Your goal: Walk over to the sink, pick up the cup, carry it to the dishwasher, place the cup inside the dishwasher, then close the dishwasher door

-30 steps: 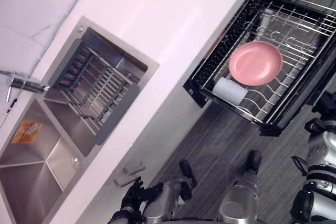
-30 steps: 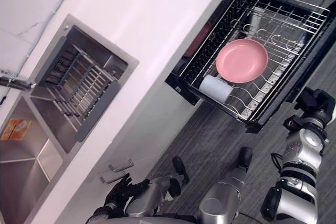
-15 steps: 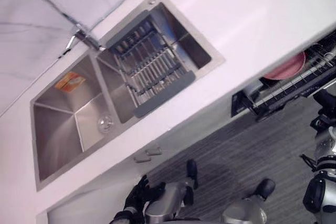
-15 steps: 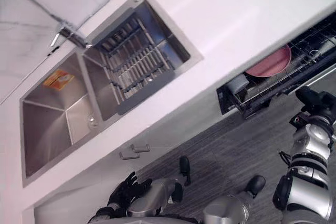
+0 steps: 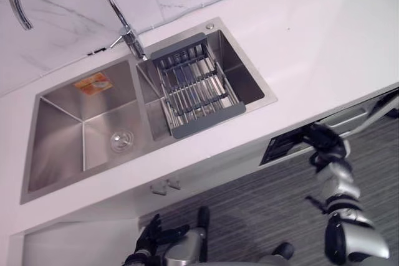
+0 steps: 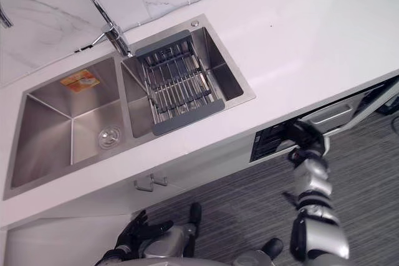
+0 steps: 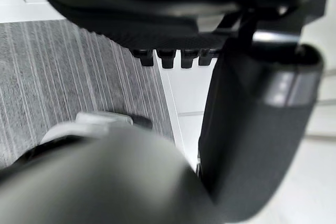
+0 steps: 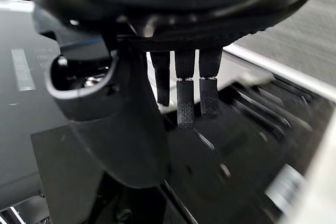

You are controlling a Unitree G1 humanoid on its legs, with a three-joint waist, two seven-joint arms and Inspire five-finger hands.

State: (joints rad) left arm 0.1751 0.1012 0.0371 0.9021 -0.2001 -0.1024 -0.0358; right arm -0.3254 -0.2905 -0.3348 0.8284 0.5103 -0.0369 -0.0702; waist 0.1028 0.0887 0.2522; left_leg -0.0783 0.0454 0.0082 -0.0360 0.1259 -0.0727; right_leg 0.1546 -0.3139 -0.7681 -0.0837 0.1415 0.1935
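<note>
Down at the counter's (image 6: 299, 48) right end, the right hand (image 6: 304, 136) sets straight, unclenched fingers against the dishwasher (image 6: 272, 146) front, which looks just short of flush. Left hand (image 5: 149, 241) hangs relaxed and empty; the cup, I judge, sits hidden inside. Danger: an off-centre shove skews the drawer, or fingertips slip into the gap and get pinched.

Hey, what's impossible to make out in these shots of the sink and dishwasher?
1. Inside the dishwasher: hidden under the countertop in both eye views, so whether the cup is there cannot be told.
2. Door gap: the right hand covers the front in the eye views; fully shut or not is unclear.
3. The top of the faucet: cut off by the right eye view's top edge.
</note>
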